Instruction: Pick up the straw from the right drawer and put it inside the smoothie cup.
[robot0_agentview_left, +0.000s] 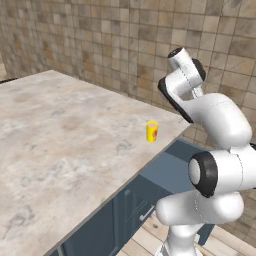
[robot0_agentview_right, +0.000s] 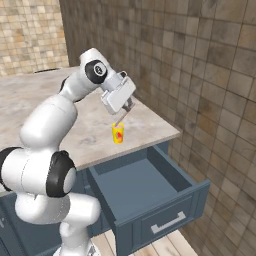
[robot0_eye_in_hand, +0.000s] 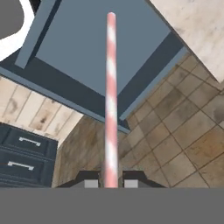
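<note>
Marble counter (robot0_agentview_left: 60, 130): smoothie cup (robot0_agentview_right: 118, 133) near edge; right drawer (robot0_agentview_right: 150, 192) open below; gripper (robot0_agentview_right: 126, 111) clenched on straw (robot0_eye_in_hand: 110, 100) above drawer.

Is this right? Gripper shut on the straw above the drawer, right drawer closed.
Not quite: the right drawer stands pulled open, as the right base view shows. The rest holds: the gripper is shut on the straw, above the drawer.

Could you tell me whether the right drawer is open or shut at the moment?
Open: the right drawer is pulled out from under the counter, its inside showing.
</note>
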